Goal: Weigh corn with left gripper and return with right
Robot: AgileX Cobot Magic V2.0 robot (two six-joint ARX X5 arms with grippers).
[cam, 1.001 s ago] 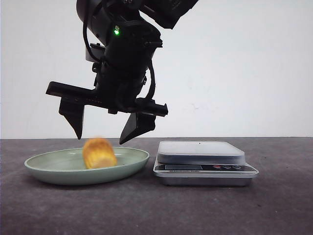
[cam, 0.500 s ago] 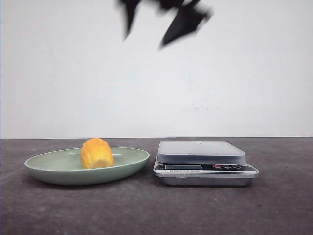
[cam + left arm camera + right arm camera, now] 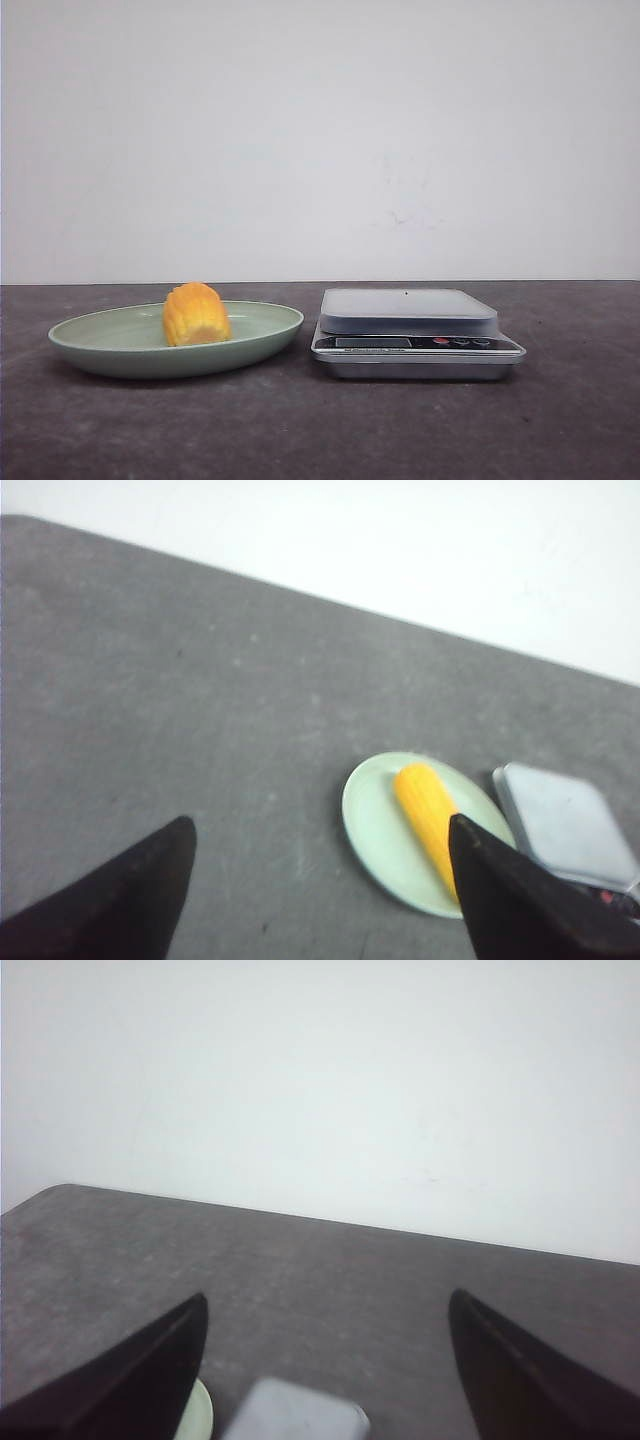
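**Corn lying on plate, both pincers parted and clear of it**

While the corn (image 3: 196,314) is resting on the green plate (image 3: 100,345), neither arm is showing in the front view, so the wrist cameras are giving the only read on the pincers.

Left gripper (image 3: 320,880): fingers standing wide apart, holding nothing. Corn is lying well beyond its tips, off toward one finger's side, lengthwise on the plate (image 3: 372,825). Scale (image 3: 565,825) is sitting just past the plate, beside it.

Right gripper (image 3: 325,1365): fingers likewise spread, empty. Scale (image 3: 295,1415) is appearing close between its tips; a sliver of plate rim (image 3: 202,1412) is peeking by one finger. Corn is not visible from this wrist.

Front view: scale (image 3: 415,335) is sitting just beside the plate, platform bare, corn upright-looking on its end or side, cannot tell which from here.

Judgement on stage: hard to call; corn on plate fits either the untouched start or the finished return.

Risks, if a pick is still coming:
- Cob is rounded and ribbed; a grip off its middle could be squirting it sideways across the shallow plate.
- Plate is light-looking and shallow; a finger catching the rim could be tipping or shoving it into the scale.
- Placing off-centre on the smooth platform could be letting the cob roll off.
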